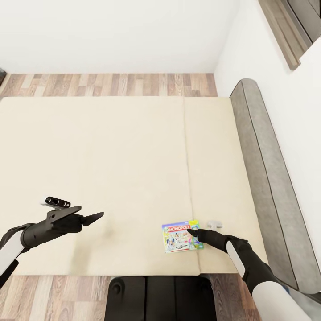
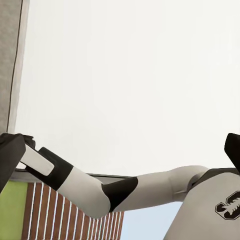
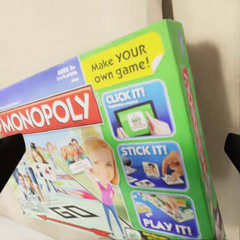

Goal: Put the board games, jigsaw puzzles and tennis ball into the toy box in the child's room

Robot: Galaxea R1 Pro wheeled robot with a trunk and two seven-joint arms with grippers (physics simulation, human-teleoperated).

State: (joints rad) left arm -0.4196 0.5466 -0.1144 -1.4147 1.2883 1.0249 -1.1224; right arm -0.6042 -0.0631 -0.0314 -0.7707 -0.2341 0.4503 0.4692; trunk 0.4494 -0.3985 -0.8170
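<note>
Right end effector (image 1: 193, 231) reaches low over the near part of the bed (image 1: 111, 169), its dark fingertips right at the green edge of the Monopoly board game (image 1: 180, 236); in the right wrist view the two finger tips sit far apart at either side of the picture with the box lid between them, so the jaws stand wide and hold nothing. Left end effector (image 1: 91, 218) hangs above bare mattress well away to the left, also spread and empty. The Monopoly box lies flat near the bed's front edge, just left of the seam line (image 1: 189, 178). I judge it to be light, stiff printed card with a glossy, rather slippery lid; lying flat on a soft mattress it offers no face to pinch from above, so the sensible hold is across its thin edges, likely the green side nearest the fingers, with one finger pressed into the mattress to get underneath. A grip at one edge may let the box droop or swing, and hard squeezing could dent the card. The small pale shape just beyond the seam is part of the right arm, its wrist camera mount. The bed is wide and cream, with a grey padded headboard (image 1: 263, 178) along its right side, white walls and a wood plank floor (image 1: 111, 84) beyond.
</note>
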